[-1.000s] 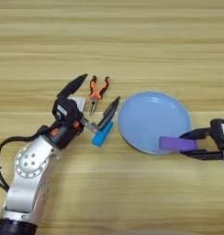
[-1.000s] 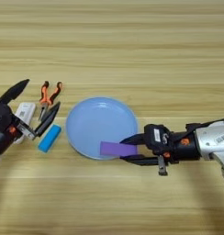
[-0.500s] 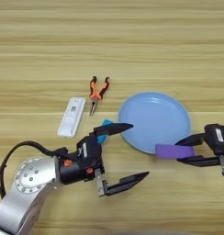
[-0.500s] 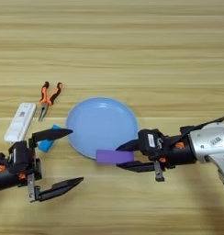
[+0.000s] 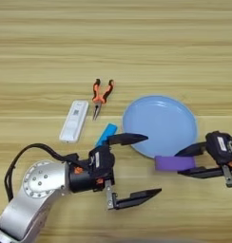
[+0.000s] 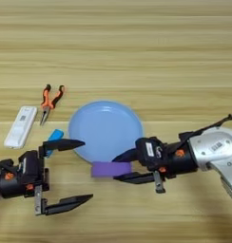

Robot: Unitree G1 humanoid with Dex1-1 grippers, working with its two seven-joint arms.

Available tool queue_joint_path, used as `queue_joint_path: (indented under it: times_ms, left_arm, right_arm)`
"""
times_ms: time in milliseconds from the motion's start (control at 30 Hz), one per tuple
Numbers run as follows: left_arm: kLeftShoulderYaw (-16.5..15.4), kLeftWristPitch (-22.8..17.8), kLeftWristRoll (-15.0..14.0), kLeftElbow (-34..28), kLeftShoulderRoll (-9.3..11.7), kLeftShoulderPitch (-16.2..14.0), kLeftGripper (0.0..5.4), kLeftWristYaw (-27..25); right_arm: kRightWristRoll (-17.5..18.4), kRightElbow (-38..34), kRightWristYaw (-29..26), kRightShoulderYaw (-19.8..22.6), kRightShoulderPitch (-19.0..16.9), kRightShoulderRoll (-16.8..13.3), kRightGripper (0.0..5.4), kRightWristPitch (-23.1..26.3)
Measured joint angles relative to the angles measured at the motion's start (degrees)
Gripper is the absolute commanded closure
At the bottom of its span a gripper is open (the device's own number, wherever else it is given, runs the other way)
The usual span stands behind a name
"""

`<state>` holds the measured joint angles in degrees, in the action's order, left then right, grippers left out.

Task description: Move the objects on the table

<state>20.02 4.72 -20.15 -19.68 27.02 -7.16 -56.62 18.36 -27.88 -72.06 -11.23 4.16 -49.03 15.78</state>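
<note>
The long white device (image 5: pixel 74 121) lies flat on the table (image 5: pixel 42 57) at the left, nothing touching it. My right gripper (image 6: pixel 115 169) is shut on the small purple block (image 6: pixel 111 169), which it holds level just in front of the near rim of a light blue plate (image 5: pixel 160 124). My left gripper (image 5: pixel 153 164) is wide open and holds nothing. It sits at the near left with its fingers pointing right, and the upper finger reaches the plate's left rim. That finger partly covers a bright blue block (image 5: pixel 106 134).
Orange-handled pliers (image 5: pixel 101 95) lie just right of the white device, behind the blue block. The plate fills the middle right of the table. Bare wood stretches across the far half.
My left gripper has pulled back from the white device and pliers toward the near edge and now points right. My right gripper has carried the purple block from over the plate's rim nearer and slightly left.
</note>
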Motion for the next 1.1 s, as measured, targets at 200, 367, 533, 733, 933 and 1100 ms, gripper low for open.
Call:
queue_joint_path:
  times_ms: [200, 367, 533, 733, 933, 1100]
  left_arm:
    - [0.55, 0.07, 1.13, -0.01, 0.90, 0.03, 0.00, -0.33]
    - [0.68, 0.10, 1.36, -0.01, 1.14, 0.06, 0.00, -0.76]
    - [0.99, 0.10, 1.71, -0.01, 1.20, 0.08, 0.00, -1.04]
    - [1.43, 0.10, 1.77, -0.01, 1.19, 0.09, 0.00, -1.08]
    - [1.63, 0.10, 1.80, 0.00, 1.20, 0.09, 0.00, -1.08]
    - [1.64, 0.12, 1.81, 0.00, 1.21, 0.09, 0.00, -1.10]
  right_arm:
    - [0.69, -0.70, 0.21, -1.59, 1.23, 0.16, 3.97, 1.37]
    - [0.99, -0.73, 0.40, -2.77, 2.11, 0.42, 3.97, 1.83]
    - [1.16, -0.73, 0.48, -3.13, 2.65, 0.52, 3.97, 2.38]
    - [1.48, -0.78, 0.50, -3.14, 3.55, 0.53, 3.97, 2.62]
    - [1.51, -0.83, 0.56, -3.40, 4.06, 0.67, 3.97, 2.65]
    - [1.80, -1.33, 0.63, -3.87, 4.99, 1.28, 3.97, 3.65]
